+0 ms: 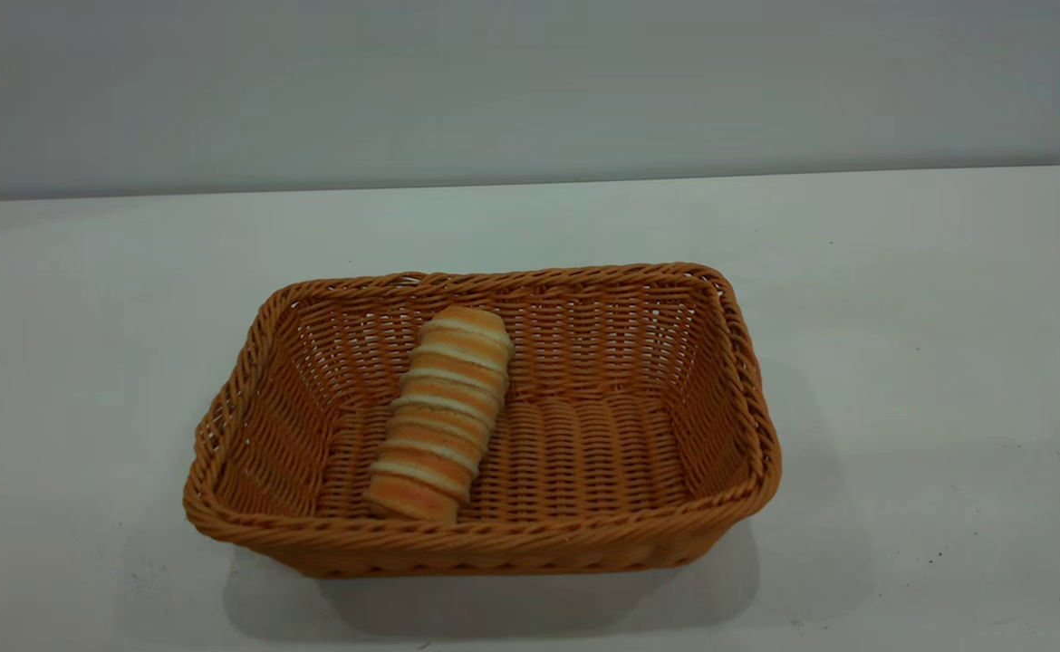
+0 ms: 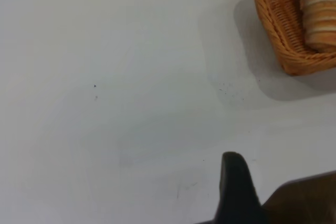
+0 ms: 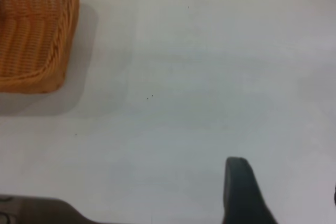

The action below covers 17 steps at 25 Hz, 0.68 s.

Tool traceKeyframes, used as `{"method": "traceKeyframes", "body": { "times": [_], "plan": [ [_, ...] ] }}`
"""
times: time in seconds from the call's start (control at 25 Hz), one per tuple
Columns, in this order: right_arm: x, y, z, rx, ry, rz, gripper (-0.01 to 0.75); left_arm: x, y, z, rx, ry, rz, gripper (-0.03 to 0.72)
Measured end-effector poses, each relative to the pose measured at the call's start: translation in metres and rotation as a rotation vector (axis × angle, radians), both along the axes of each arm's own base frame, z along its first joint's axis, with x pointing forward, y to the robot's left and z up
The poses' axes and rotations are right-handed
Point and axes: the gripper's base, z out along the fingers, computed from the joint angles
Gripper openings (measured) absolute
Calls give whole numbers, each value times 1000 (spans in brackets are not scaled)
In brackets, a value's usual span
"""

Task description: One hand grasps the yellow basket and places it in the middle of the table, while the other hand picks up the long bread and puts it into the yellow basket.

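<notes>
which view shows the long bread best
The exterior view: the long bread shows whole, lying inside the yellow basket, one end propped on the far wall. The left wrist view catches only part of it at the frame edge; the right wrist view shows none.

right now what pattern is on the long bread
Crosswise orange-brown and cream stripes on the oblong long bread roll, clearest in the exterior view.

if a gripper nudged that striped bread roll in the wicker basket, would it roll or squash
The oblong orange-and-cream striped bread roll looks rounded, so it would probably roll sideways. Its far end leans on the back wall of the orange-tan woven wicker basket, which may hold it. It looks soft, likely denting under a firm squeeze.
</notes>
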Motion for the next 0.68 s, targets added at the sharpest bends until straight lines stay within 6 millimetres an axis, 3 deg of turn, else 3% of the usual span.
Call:
{"method": "traceKeyframes", "body": {
  "times": [0.68],
  "plan": [
    [0,0,0,0,0,0,383,0,0,0,1,1,-1,528]
  ]
}}
